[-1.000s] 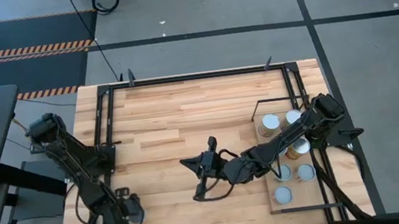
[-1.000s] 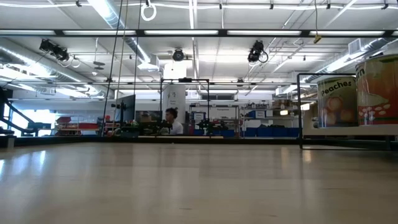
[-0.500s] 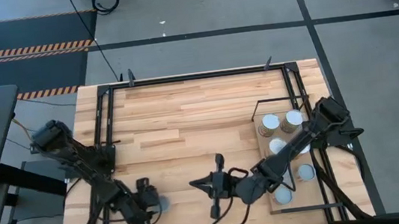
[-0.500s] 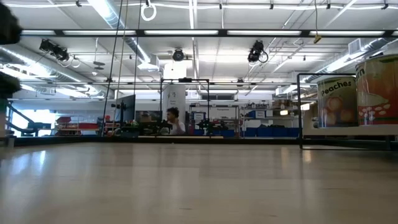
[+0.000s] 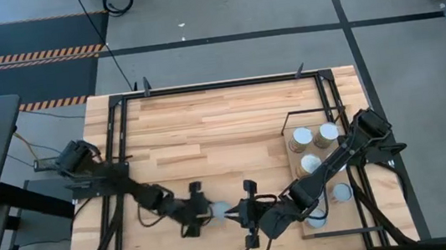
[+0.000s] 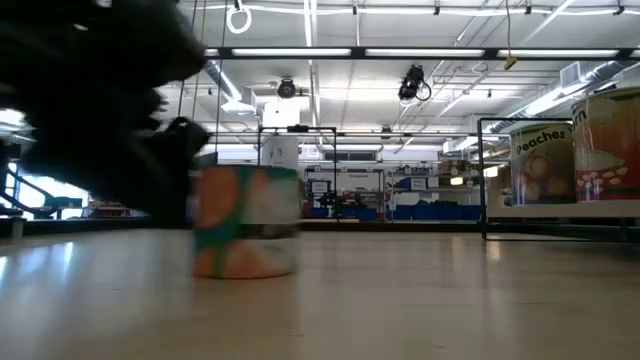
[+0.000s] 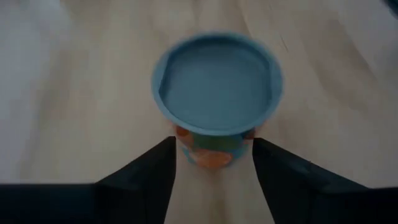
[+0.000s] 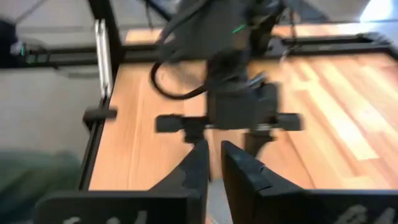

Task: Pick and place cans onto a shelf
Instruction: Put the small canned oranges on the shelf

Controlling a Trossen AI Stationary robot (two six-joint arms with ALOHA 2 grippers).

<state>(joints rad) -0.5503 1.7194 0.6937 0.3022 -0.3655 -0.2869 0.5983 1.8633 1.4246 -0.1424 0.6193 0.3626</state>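
On the wooden bench (image 5: 206, 127), the left gripper (image 5: 202, 211) reaches toward the front middle, with a can (image 5: 220, 212) held upright between its fingertips. In the left wrist view this can (image 7: 216, 98) shows a round grey top and an orange and teal label, and the left arm's two dark fingers (image 7: 149, 180) flank its base with their tips against its sides, so the jaws are gripping the can. The low view shows the same can (image 6: 247, 220) upright with the dark blurred arm beside it. The right gripper (image 5: 240, 214) faces the can from the other side, very near it; its jaws are almost together with only a narrow slit between the fingers (image 8: 193, 168), grasping nothing. At the right side of the bench lies the shelf (image 5: 306, 229), a pale board with a black wire frame, carrying several cans (image 5: 301, 140) with silvery tops.
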